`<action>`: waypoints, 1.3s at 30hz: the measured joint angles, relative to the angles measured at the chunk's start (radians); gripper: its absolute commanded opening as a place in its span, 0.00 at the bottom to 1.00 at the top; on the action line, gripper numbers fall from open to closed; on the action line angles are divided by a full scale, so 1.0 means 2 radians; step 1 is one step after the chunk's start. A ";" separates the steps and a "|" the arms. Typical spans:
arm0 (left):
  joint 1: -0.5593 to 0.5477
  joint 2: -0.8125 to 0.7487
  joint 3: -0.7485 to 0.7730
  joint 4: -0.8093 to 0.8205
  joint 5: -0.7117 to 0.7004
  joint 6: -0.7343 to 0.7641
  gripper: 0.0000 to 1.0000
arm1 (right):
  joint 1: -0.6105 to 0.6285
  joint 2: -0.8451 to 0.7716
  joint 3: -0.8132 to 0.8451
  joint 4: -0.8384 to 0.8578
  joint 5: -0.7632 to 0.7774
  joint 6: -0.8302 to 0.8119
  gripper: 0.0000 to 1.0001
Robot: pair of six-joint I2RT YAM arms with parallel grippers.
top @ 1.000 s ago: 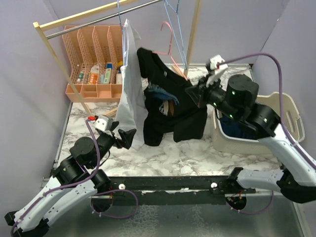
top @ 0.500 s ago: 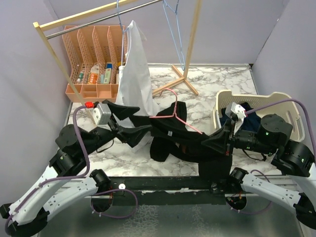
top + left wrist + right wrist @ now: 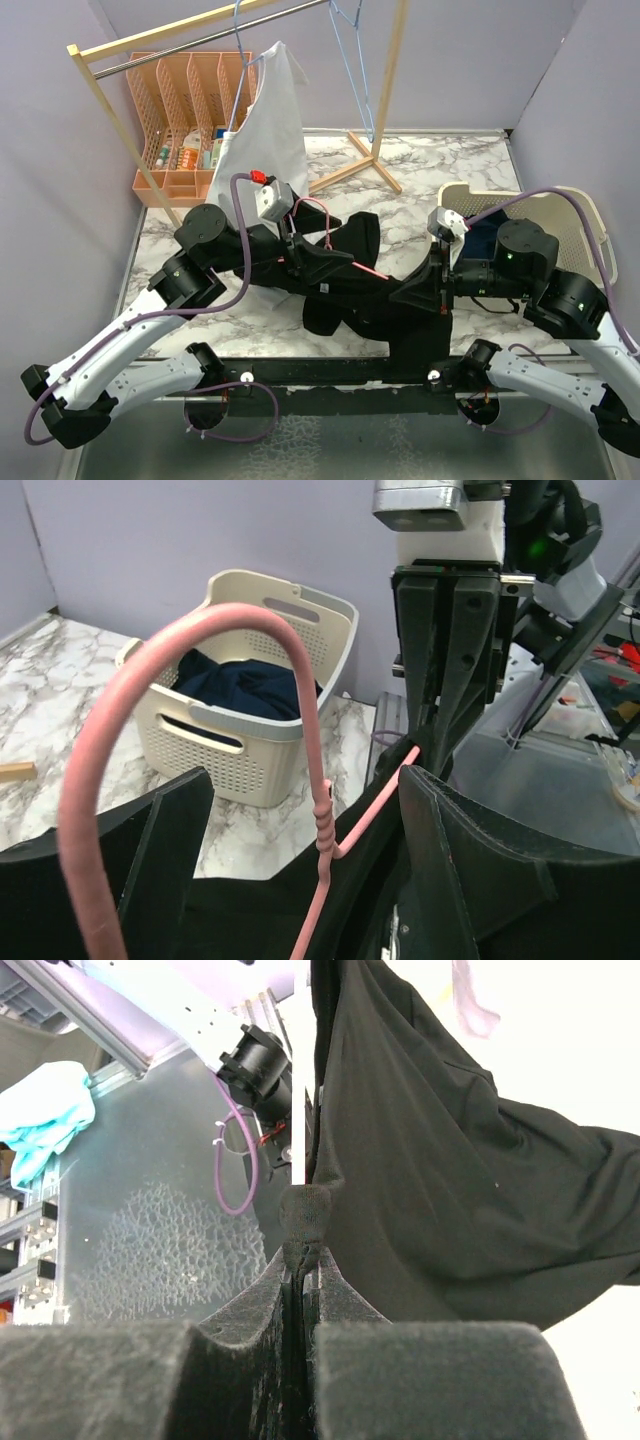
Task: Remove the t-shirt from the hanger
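The black t-shirt (image 3: pixel 350 305) hangs on a pink hanger (image 3: pixel 368 268), low over the marble table in front of both arms. My left gripper (image 3: pixel 322 262) is open, its wide black fingers (image 3: pixel 175 860) on either side of the hanger's twisted neck (image 3: pixel 322 815), apart from it. My right gripper (image 3: pixel 415 293) is shut on a bunched fold of the t-shirt (image 3: pixel 305 1215) at its near right edge. In the right wrist view the rest of the shirt (image 3: pixel 440 1190) hangs past the fingertips.
A cream laundry basket (image 3: pixel 585 215) with dark clothes stands at the right, also in the left wrist view (image 3: pixel 255 735). A white garment (image 3: pixel 265 130) hangs on the wooden rack at the back. An orange organizer (image 3: pixel 185 115) stands back left. The rack's foot (image 3: pixel 355 165) lies mid-table.
The t-shirt and hanger came lower and nearer, still held above the table. My left gripper moved right and now straddles the hanger's neck. My right gripper moved nearer and slightly down, still gripping the shirt.
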 measured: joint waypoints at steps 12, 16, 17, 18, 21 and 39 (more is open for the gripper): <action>-0.002 0.006 0.029 0.021 0.059 -0.033 0.00 | 0.000 0.006 -0.001 0.041 -0.018 0.007 0.01; -0.005 -0.003 0.039 -0.003 0.058 -0.030 0.00 | 0.001 -0.003 -0.013 0.061 -0.017 0.011 0.33; -0.006 -0.006 0.041 -0.014 0.056 -0.027 0.00 | 0.001 -0.005 -0.017 0.064 -0.015 0.014 0.46; -0.006 -0.010 0.043 -0.024 0.053 -0.023 0.00 | 0.001 -0.006 -0.022 0.064 -0.010 0.016 0.56; -0.004 -0.027 0.059 -0.060 0.034 -0.009 0.00 | 0.000 -0.022 -0.039 0.062 0.002 0.026 0.68; -0.004 -0.086 0.113 -0.130 -0.016 0.009 0.00 | 0.000 -0.068 -0.068 0.052 0.061 0.043 0.45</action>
